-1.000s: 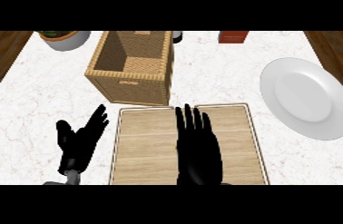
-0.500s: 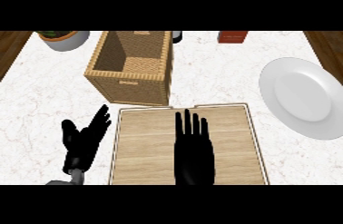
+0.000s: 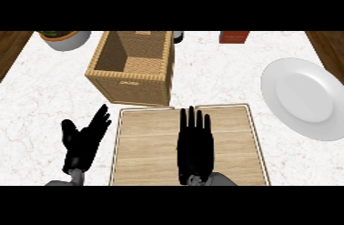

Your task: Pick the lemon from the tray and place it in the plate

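My right hand, flat with fingers straight, covers the tray; lemon unseen, perhaps beneath; plate lies rightward.

Black left hand and right hand — slender fingers, grey forearms

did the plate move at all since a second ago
No. The plate lies where it did: right of the tray, the same strip of counter between them, and below the red box.
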{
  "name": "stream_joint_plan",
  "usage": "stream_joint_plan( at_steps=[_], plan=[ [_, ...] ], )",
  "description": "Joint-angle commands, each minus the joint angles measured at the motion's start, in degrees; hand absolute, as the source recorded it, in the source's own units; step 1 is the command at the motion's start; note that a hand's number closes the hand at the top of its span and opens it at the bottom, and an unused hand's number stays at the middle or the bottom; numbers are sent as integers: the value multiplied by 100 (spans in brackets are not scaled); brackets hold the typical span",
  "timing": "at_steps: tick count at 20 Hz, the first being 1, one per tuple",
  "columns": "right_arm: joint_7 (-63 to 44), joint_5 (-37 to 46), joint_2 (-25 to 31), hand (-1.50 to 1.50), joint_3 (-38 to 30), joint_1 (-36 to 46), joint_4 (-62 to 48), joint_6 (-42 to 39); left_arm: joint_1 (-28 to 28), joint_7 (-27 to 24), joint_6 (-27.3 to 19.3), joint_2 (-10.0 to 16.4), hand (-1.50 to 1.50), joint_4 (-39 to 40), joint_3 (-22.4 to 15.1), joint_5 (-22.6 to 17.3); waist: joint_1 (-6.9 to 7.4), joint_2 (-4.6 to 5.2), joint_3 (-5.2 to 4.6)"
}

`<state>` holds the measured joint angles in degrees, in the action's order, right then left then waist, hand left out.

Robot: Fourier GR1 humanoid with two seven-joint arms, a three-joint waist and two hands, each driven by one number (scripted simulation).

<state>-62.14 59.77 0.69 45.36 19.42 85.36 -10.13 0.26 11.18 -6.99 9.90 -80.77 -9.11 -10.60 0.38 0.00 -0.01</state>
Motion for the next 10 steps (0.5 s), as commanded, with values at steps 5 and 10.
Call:
stream_joint_plan(
  at_steps=[5, 10],
  plan=[
    [-280, 5, -66, 150, 173, -288, -690, -221, -125, 32, -87, -170, 0, 88, 4, 175, -25, 3, 0],
    [57, 98, -69, 150, 18, 96, -736, -461, -180, 321, 230, 42, 0, -142, 231, -32, -14, -1, 0]
  ],
)
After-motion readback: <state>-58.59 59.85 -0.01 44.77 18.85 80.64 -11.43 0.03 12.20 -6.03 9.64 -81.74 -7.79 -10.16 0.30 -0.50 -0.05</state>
